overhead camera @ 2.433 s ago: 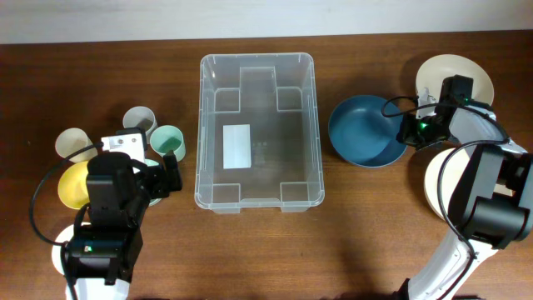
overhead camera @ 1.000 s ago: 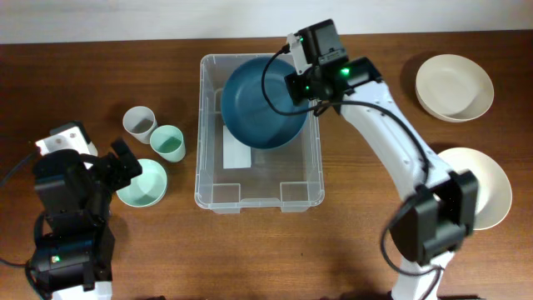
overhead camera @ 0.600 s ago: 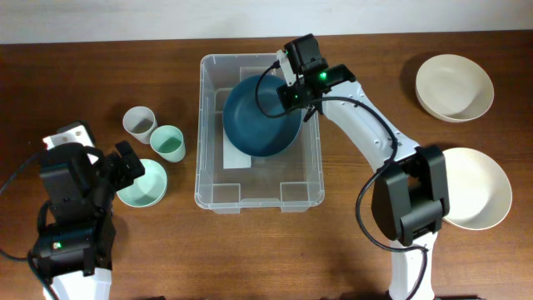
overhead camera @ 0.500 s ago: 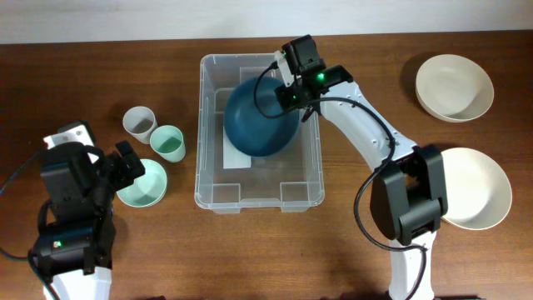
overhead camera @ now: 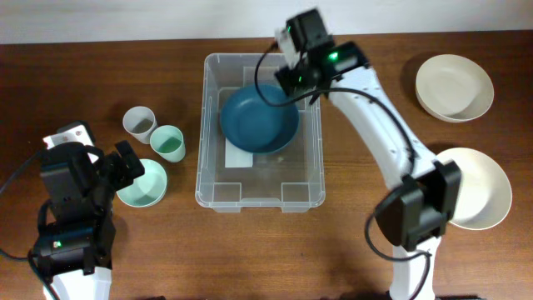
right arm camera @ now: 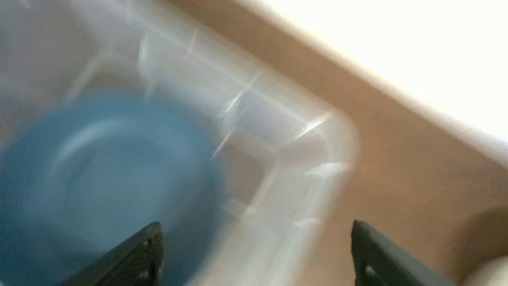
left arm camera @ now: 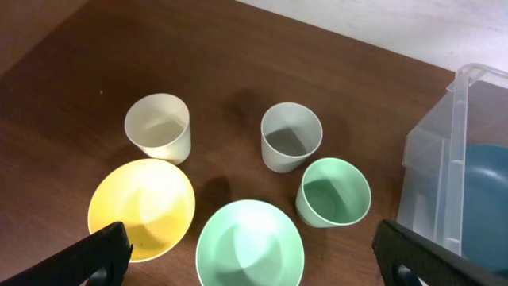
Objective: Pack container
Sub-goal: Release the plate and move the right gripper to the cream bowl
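Mid-table, the container (overhead camera: 258, 185) sits long side running away from the robot, clear plastic, white label (overhead camera: 239, 158) on its base. Blue bowl (overhead camera: 258, 119) lies upright inside it, in the far half, covering the far part of the label; near half of the bin is bare.

Right claw (overhead camera: 298, 81) hangs over the far right part of the container, just beside the bowl's far right rim. Right wrist view is blurred: fingers spread wide at the lower corners, claw (right arm camera: 254, 232) holding nothing, blue bowl (right arm camera: 103, 183) below left, container corner (right arm camera: 317, 127) ahead. Cannot tell if a finger touches the bin wall.

Left of the container, well apart from the right arm, left claw (overhead camera: 125, 173) sits over the mint bowl (overhead camera: 146, 185). Left wrist view: fingers far apart at both lower corners, claw (left arm camera: 254, 253) released, nothing between them but the mint bowl (left arm camera: 250, 242) underneath.

Around it on the table (overhead camera: 350, 242):
- yellow bowl (left arm camera: 141, 208), just beside the mint bowl, hidden under the arm from overhead
- cream cup (left arm camera: 158, 127), upright, behind the yellow bowl
- grey cup (overhead camera: 139, 123) (left arm camera: 291, 137), upright
- mint cup (overhead camera: 167, 142) (left arm camera: 333, 191), upright, just beside the grey cup, near the container wall (left arm camera: 444, 183)

Right side: cream bowl (overhead camera: 454, 87) far, larger cream bowl (overhead camera: 483, 187) nearer, partly behind the right arm.
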